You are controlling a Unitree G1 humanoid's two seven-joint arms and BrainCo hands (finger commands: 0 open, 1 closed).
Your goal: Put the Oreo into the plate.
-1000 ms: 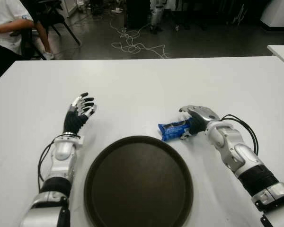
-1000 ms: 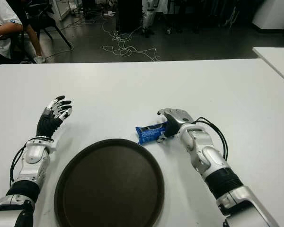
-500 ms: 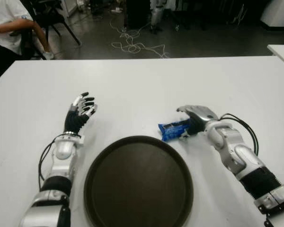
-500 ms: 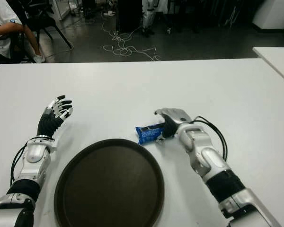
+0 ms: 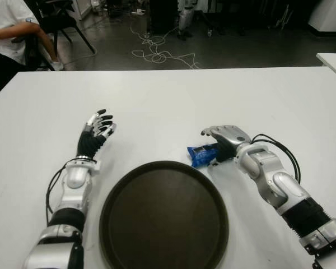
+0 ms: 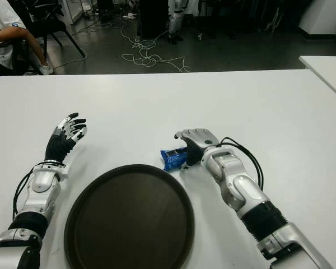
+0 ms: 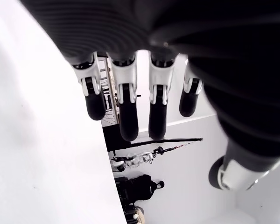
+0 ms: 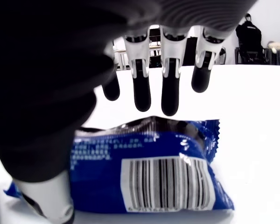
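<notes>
The Oreo (image 5: 200, 154) is a blue packet lying on the white table (image 5: 168, 101), just beyond the far right rim of the round dark plate (image 5: 163, 219). My right hand (image 5: 218, 139) hovers over the packet's right end. In the right wrist view its fingers (image 8: 170, 88) stretch out straight above the Oreo (image 8: 154, 177), barcode side showing, with the thumb down beside it; the hand is open, not closed on the packet. My left hand (image 5: 96, 128) shows to the left of the plate, its fingers (image 7: 126, 107) spread and holding nothing.
A seated person (image 5: 5, 33) is at the far left beyond the table. Cables (image 5: 157, 53) lie on the dark floor behind. A second white table's corner (image 5: 333, 59) shows at the right edge.
My right hand has slid left, further over the Oreo, with its fingers now reaching past the packet's middle. The packet and the left hand have stayed where they were.
</notes>
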